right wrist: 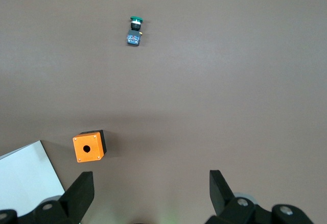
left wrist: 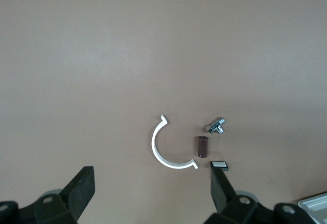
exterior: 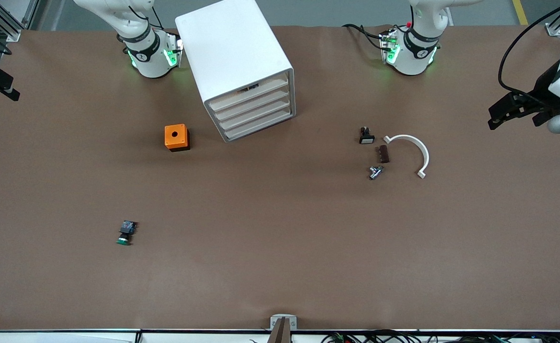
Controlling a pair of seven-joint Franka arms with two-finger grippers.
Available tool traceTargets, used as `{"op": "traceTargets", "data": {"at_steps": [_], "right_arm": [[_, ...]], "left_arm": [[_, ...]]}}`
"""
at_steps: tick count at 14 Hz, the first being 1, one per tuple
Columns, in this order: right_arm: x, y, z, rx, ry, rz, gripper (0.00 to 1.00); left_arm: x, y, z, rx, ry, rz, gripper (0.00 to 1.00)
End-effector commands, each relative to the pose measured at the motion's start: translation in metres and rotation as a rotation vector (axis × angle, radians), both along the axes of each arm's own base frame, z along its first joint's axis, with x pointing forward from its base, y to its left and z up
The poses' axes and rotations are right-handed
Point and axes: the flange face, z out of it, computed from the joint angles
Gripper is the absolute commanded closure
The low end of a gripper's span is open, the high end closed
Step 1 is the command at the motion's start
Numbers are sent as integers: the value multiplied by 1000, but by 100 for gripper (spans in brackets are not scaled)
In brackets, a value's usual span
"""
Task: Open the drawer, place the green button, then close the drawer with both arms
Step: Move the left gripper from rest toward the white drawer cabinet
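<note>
The white cabinet (exterior: 235, 57) stands between the two arm bases, and its four stacked drawers (exterior: 256, 114) are all shut. The button (exterior: 126, 232), with its green cap, black body and bluish rear, lies on the table toward the right arm's end, nearer the front camera than the orange box. It also shows in the right wrist view (right wrist: 135, 30). My right gripper (right wrist: 150, 183) hangs open and empty high over that end (exterior: 1, 83). My left gripper (left wrist: 153, 183) is open and empty too, high over the left arm's end (exterior: 499, 114).
An orange box with a hole (exterior: 176, 137) sits beside the cabinet. Toward the left arm's end lie a black part with a white face (exterior: 366, 136), a white half ring (exterior: 411, 152), a brown piece (exterior: 383, 154) and a metal fitting (exterior: 375, 172).
</note>
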Motion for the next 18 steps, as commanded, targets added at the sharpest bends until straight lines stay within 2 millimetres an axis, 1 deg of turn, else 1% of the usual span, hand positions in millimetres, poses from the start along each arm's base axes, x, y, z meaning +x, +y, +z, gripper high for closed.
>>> {"op": "traceTargets", "data": {"at_steps": [1,4,5,6,7,8,10,12,13,14,15,17,18], "right_arm": [[-8,1,3,11,-12,11,0],[-8,2,3,11,-12,12,0],[-7,2,4,10,-18,12,0],[-5,2,7,8,-28,13,0],[-4,2,10,5,-40,13,0],[-4,1,11,5,-42,13,0],[-3,3,14,4,-43,18,0],[-3,2,16,4,-42,15,0],[-3,3,19,4,-48,9,0],[-3,4,22,3,-52,5,0],[-5,5,24,4,-45,4,0],[-10,-2,22,13,-15,-12,0],[-10,-1,22,11,-15,-8,0]], "left_arm": [[2,-3,3,-1,2,-20,0],[4,-3,1,0,6,-16,0],[9,-3,-8,-1,23,-16,0],[14,-3,-19,-2,42,-22,0],[22,-4,-34,-4,69,-25,0],[32,-3,-57,-9,110,-25,0],[39,-8,-80,-11,150,-28,0],[51,-34,-107,-21,176,-55,0],[58,-44,-124,-27,186,-42,0],[63,-60,-139,-25,194,-23,0],[65,-75,-159,-18,224,6,0],[75,-104,-190,-13,249,65,0],[78,-119,-208,-4,268,105,0]]}}
